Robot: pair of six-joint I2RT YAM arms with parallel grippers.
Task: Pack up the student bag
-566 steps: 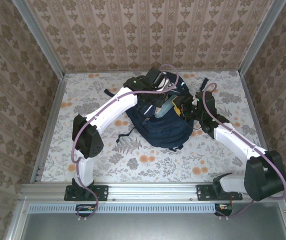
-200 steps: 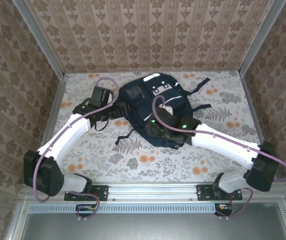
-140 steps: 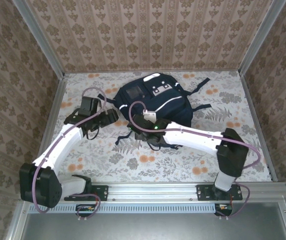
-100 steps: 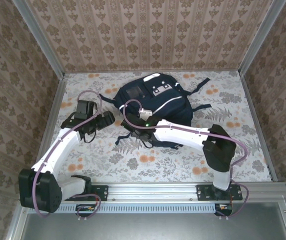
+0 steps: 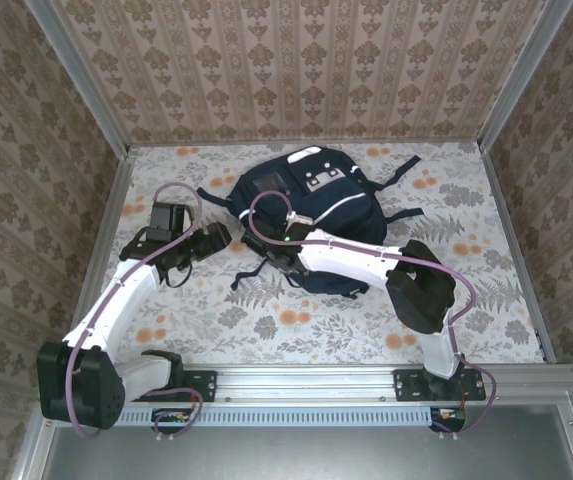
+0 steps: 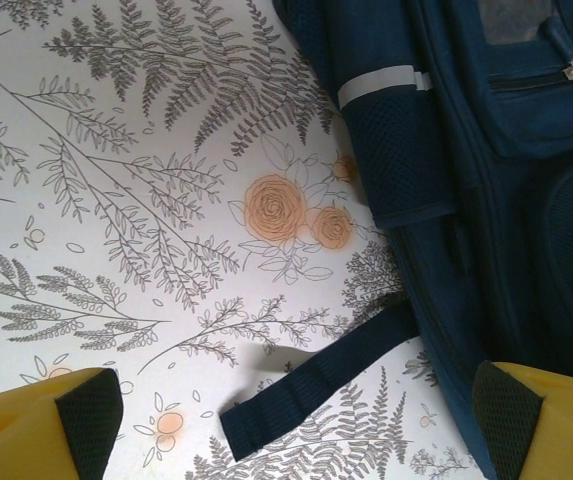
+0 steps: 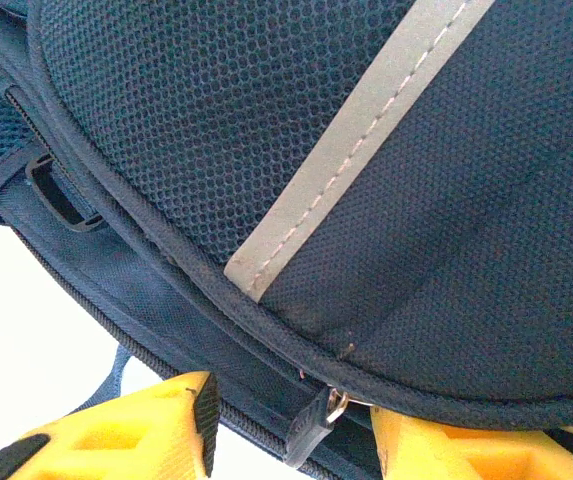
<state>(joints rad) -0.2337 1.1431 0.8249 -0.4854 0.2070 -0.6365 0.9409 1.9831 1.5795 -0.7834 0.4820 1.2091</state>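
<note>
L fingers (image 6: 78, 422) spread, empty; R fingers (image 7: 151, 425) part-open round student bag (image 5: 266, 187) zip pull (image 7: 309, 430)

Dk navy student bag (image 5: 354, 196) w/ white-grey stripe & grey dotted patches, tablecloth (image 5: 466, 300) white w/ grey ferns & orange flowers, walls (image 5: 296, 70) tan damask stripes, left gripper (image 6: 296, 408) yellow w/ blk pads.
</note>
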